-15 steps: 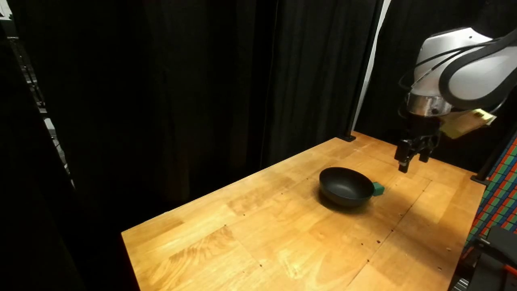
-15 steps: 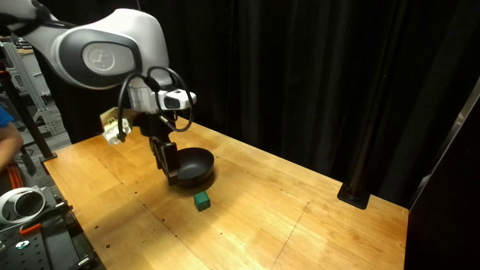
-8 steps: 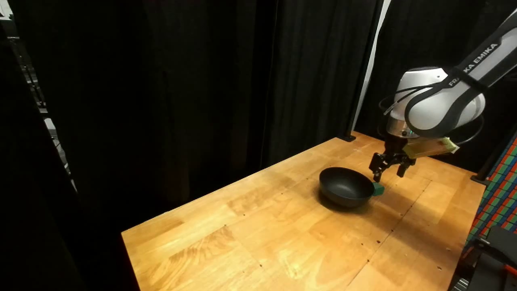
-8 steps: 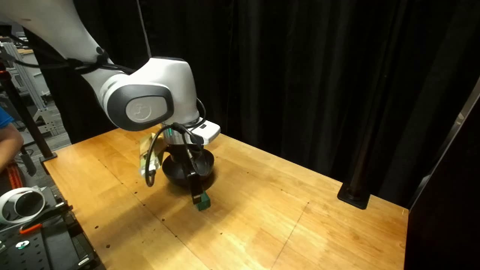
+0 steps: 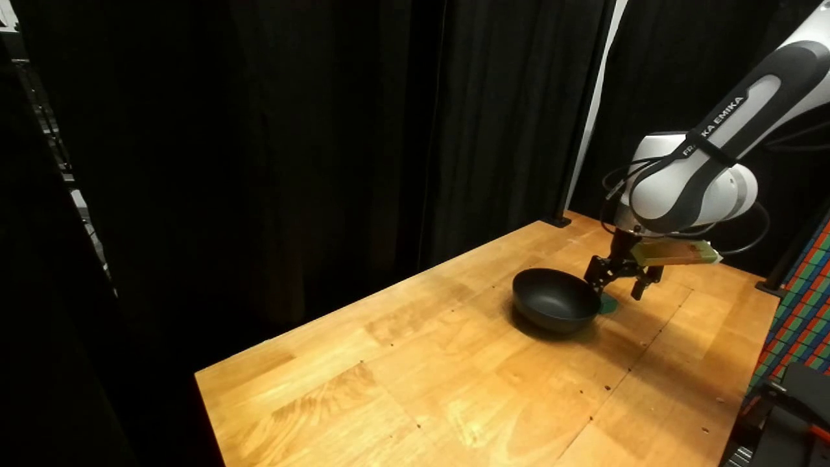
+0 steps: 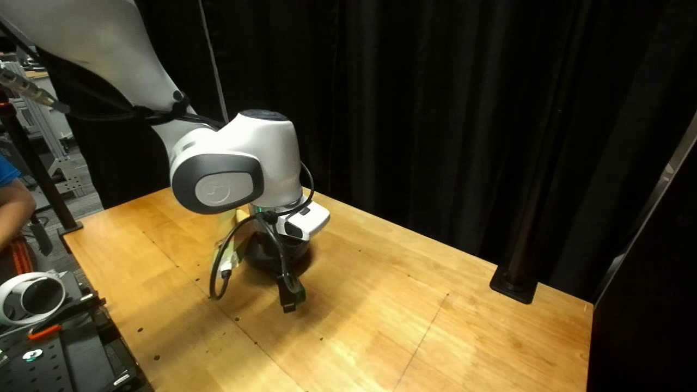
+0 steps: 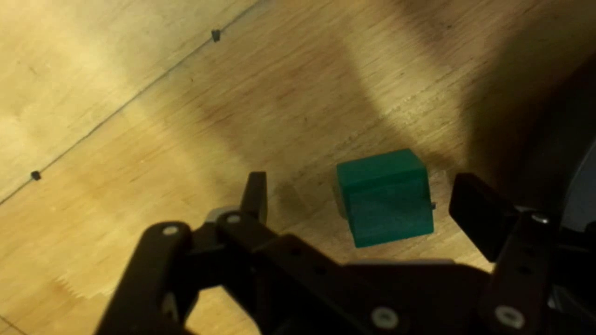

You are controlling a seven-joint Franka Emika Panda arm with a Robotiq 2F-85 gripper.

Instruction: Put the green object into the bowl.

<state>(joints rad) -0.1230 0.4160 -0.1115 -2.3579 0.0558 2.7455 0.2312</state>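
Note:
The green object is a small green block [image 7: 386, 200] that stands on the wooden table close beside the bowl. It shows partly behind the bowl in an exterior view [image 5: 608, 304]. The bowl [image 5: 556, 299] is round, black and upright, with nothing visible inside it; its side fills the right edge of the wrist view [image 7: 582, 190]. My gripper [image 7: 359, 186] is open and low over the block. One finger is left of the block and the other is right of it, between block and bowl, with gaps on both sides. In an exterior view a finger [image 6: 288, 302] hides most of the block.
The wooden table [image 5: 415, 370] has a black post base [image 6: 513, 285] at its edge and black curtains [image 6: 435, 136] behind. A cart [image 6: 71, 348] with a white ring-shaped item [image 6: 13, 316] stands beside the table. A person's arm [image 6: 16, 215] shows at the edge of that view.
My gripper has come down and across to the block, staying open, with its fingers now on either side of it. The block and the bowl have not moved.

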